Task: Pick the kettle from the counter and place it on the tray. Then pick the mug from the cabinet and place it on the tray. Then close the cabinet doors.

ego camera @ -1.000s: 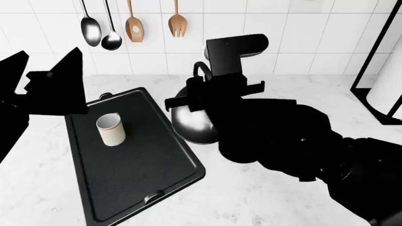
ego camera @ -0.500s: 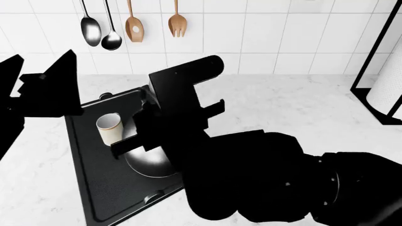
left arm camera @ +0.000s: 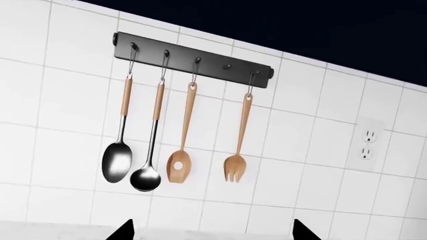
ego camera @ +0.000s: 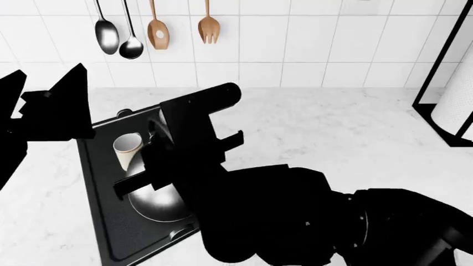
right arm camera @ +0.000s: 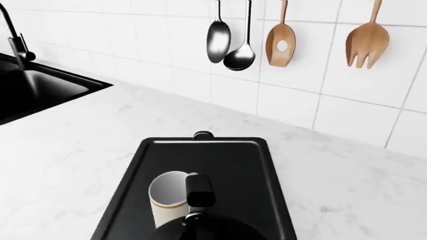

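Note:
The dark chrome kettle (ego camera: 155,206) is over the near half of the black tray (ego camera: 103,183), and I cannot tell if it rests on it. My right gripper (ego camera: 168,166) is shut on its black handle (right arm camera: 199,192); the fingers are hidden. The cream mug (ego camera: 127,151) stands on the tray right against the kettle. In the right wrist view the mug (right arm camera: 165,197) touches the kettle's dome (right arm camera: 200,233) on the tray (right arm camera: 220,160). My left gripper (ego camera: 46,77) is open and empty, raised left of the tray, facing the wall (left arm camera: 212,235). The cabinet is out of view.
The white marble counter (ego camera: 333,127) runs all around the tray. Spoons and wooden utensils (ego camera: 132,33) hang on a wall rail (left arm camera: 193,60). A black sink (right arm camera: 33,90) with a faucet lies off to the left of the tray. A paper towel roll (ego camera: 454,105) stands at the right.
My right gripper has carried the kettle leftward from the counter beside the tray to over the tray, up against the mug. The left arm has barely moved.

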You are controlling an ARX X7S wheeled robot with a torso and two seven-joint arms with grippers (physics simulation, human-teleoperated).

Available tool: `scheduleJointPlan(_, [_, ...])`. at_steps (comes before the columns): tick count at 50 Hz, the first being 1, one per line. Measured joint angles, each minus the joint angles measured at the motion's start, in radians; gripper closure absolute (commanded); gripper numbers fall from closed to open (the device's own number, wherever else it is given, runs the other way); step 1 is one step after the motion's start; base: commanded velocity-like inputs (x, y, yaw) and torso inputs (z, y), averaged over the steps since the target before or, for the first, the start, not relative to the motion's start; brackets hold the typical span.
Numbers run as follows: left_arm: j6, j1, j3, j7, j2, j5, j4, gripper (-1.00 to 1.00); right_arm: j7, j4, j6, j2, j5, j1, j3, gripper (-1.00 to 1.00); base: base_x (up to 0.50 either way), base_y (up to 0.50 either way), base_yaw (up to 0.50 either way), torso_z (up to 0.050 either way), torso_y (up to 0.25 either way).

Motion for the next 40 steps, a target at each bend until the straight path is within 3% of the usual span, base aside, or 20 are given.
scheduleJointPlan(40, [0.024,0.050,-0.009,0.043,0.008,0.041,-0.008,-1.00,-0.066,0.076,-0.023,-0.042,-0.057,-0.027,-0.021,1.00,0.00,0.00,0.00,0.000,0.000])
